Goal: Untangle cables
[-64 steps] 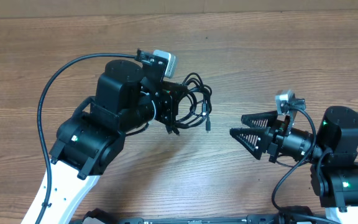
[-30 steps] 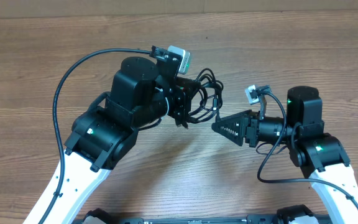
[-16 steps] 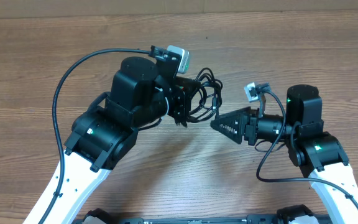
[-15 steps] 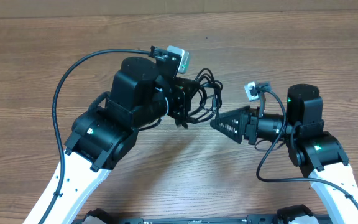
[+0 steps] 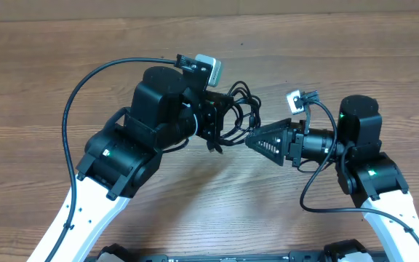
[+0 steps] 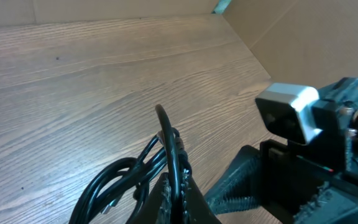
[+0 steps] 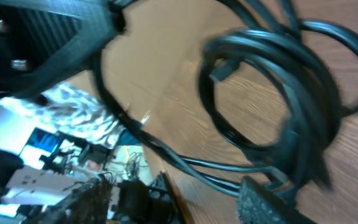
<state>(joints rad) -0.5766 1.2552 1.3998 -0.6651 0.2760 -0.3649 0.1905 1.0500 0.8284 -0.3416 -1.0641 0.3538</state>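
Observation:
The cables (image 5: 240, 109) are a looped bundle of thin black cords hanging in the air off my left gripper (image 5: 213, 138). In the left wrist view the left gripper (image 6: 176, 196) is shut on one cord of the cables (image 6: 166, 140), which rises straight out of its jaws. My right gripper (image 5: 253, 143) points left, its tip just under the bundle's right side. In the right wrist view the right gripper (image 7: 201, 186) looks open, and the cables (image 7: 291, 93) loop close in front, with two strands crossing between its fingers. A small plug end (image 7: 219, 68) shows on one loop.
The wooden table (image 5: 326, 58) lies under both arms. A thick black arm cable (image 5: 71, 109) arcs over the left arm. The right arm's wrist camera (image 5: 294, 100) shows in the left wrist view as well (image 6: 288, 109), very near the left gripper.
Both arms have come together towards the middle. The left gripper carried the bundle slightly right, then held still. The right gripper turned and moved left until its tip reached the bundle.

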